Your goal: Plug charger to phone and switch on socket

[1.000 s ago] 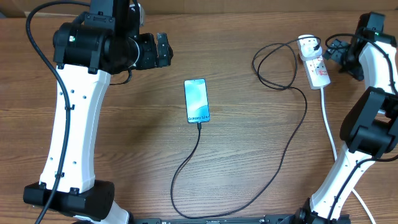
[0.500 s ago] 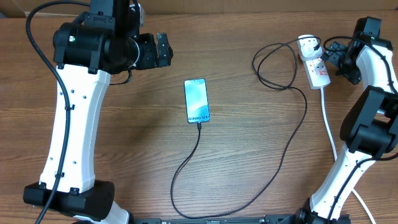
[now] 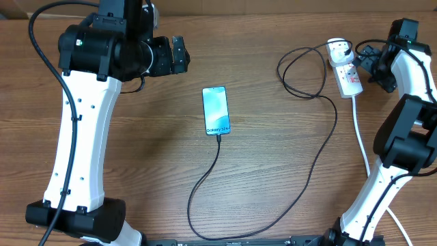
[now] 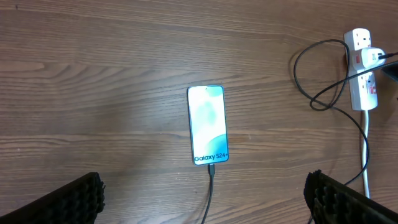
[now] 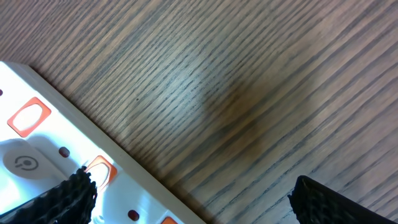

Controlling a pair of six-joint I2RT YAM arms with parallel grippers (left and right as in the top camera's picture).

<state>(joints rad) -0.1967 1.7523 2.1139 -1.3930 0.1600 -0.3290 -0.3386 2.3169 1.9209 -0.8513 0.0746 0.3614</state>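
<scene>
Wood-grain table point(image 3: 259, 27) beneath 2 arms. Shows the left gripper point(image 3: 179, 56) spread wide and empty, with the phone point(image 3: 216, 111) lying screen-up ahead of it, well apart, framed between its fingers point(image 4: 81, 199) in the wrist view. Finds the charger point(image 3: 205, 181) meeting the phone's "Galaxy S24" end, then looping away toward the socket point(image 3: 347, 72). Places the right gripper point(image 3: 367, 58) low at the socket, likewise wide and holding nothing, 1 fingertip point(image 5: 71, 196) over a red-marked switch point(image 5: 99, 168); contact impossible to tell.
</scene>
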